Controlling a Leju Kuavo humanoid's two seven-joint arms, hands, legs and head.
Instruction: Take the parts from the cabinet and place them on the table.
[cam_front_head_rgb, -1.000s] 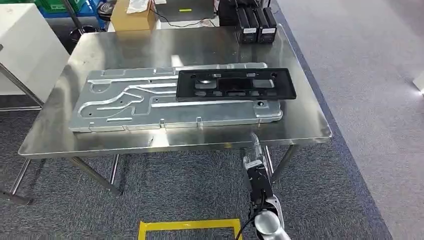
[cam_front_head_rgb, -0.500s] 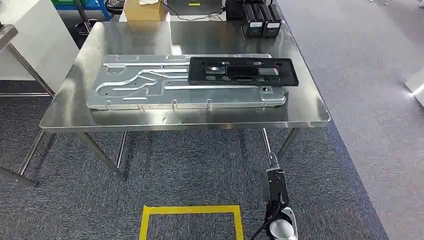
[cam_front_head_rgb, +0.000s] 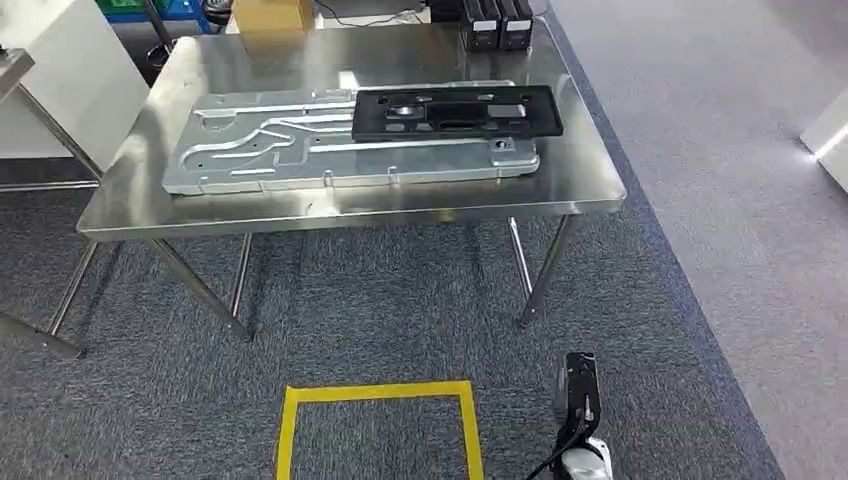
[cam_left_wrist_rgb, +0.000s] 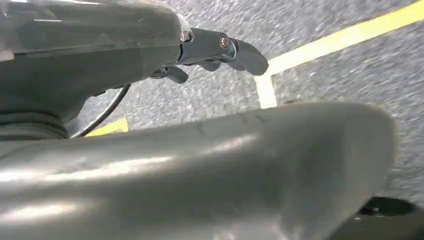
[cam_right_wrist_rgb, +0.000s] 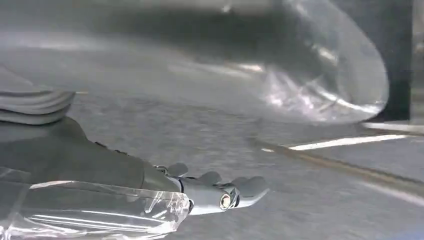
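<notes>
Head view, table: a shiny steel table stands on grey carpet.
Head view, big part: a long silver metal plate lies flat on the table top.
Head view, dark part: a black frame lies on the silver plate, over its right end.
Head view, far edge: black boxes and a brown cardboard box sit at the back of the table.
Head view, floor mark: a yellow tape square is stuck on the carpet in front of the table.
Head view, right arm: the right hand hangs low over the carpet, well apart from the table and just to the right of the yellow square. It holds nothing.
Left wrist view, left hand: the left hand has its dark fingers stretched out and loose, with nothing in them. Under it are grey carpet and yellow tape lines.
Right wrist view, right hand: the right hand has its fingers stretched out and a little apart, with nothing in them. It hangs over a blurry grey floor.
</notes>
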